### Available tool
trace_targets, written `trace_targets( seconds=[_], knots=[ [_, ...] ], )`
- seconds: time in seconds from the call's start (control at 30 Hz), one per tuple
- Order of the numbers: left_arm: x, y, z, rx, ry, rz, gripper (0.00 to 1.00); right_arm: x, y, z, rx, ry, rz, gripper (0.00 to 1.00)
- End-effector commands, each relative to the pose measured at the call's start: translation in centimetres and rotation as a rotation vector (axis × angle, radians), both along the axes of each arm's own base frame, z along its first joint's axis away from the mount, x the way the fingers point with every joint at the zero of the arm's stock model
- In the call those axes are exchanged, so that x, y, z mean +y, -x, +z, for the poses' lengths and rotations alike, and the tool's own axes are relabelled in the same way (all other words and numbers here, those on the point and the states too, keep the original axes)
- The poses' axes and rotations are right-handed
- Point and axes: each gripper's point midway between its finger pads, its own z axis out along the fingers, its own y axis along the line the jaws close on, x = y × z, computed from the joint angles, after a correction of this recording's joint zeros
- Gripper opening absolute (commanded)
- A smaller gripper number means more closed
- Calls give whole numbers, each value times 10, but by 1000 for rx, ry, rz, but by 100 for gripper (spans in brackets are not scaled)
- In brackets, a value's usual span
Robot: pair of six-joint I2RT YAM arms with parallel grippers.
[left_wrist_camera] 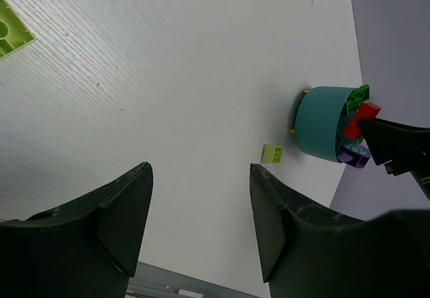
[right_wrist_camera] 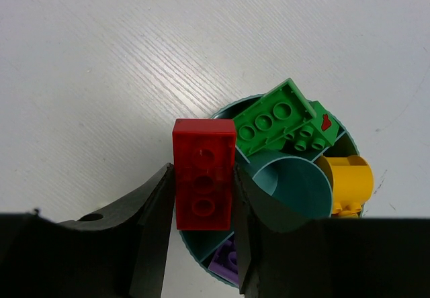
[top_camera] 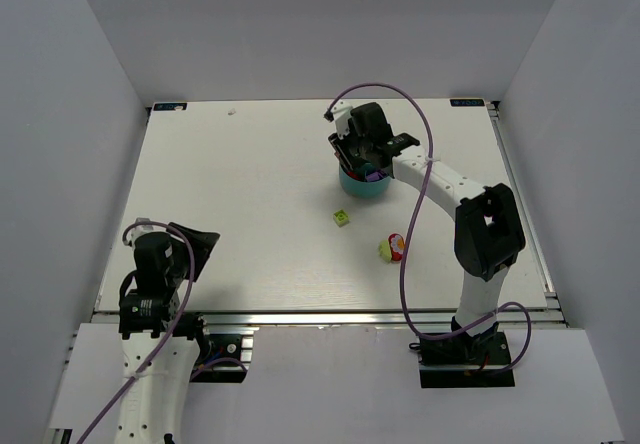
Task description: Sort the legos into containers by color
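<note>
A red brick (right_wrist_camera: 203, 174) is pinched lengthwise between the two fingers of the right gripper (right_wrist_camera: 201, 207), held at the rim of the teal bowl (right_wrist_camera: 201, 243) and partly over one of its wedge compartments; whether it touches the rim cannot be told. In the right wrist view, two green bricks (right_wrist_camera: 275, 117) lie tilted across the far wedges, one bearing a small red mark too small to read, a yellow piece (right_wrist_camera: 349, 180) sits in the wedge to the right, and a purple brick (right_wrist_camera: 225, 261) shows below, all around the central cup (right_wrist_camera: 289, 184). The top view hides most of these under the arm, but places the bowl on the far right-of-centre part of the white table (top_camera: 250, 184). It also shows a lime brick (top_camera: 343, 218) lying apart in front of the bowl, and a lime and red pair (top_camera: 392, 249) nearer the right arm's base. The left gripper (left_wrist_camera: 198, 204) hangs over the near left corner, its fingers spread with only bare table between them. Its camera alone catches a lime plate (left_wrist_camera: 10, 29) at the frame edge.
</note>
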Motion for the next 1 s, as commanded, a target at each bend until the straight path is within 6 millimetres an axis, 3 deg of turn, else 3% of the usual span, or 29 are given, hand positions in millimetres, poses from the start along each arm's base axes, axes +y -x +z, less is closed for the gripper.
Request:
trace_targets(
  seconds=[0.0,0.17,0.37,0.5,0.77,0.97],
  knots=[
    [-1,-2,0,-6,-4,-12,69,-2,-5,6,-32,-3,-3,37],
    [-1,-3,0,-5,-4,-13,69,-6,-5,3,-28,6,-10,53],
    [-1,-2,0,-5,-5,-13,69,-5,-5,5,-34,6,-8,58],
    [-1,-1,1,-6,-6,-12,69,-5,-4,10,-40,-2,-3,58],
    [-1,-2,0,-9,-5,-13,69,6,6,47,-92,-69,81,56],
    [-1,-1,3,-10,-7,-14,69,1,6,32,-67,-37,74,51]
  ],
)
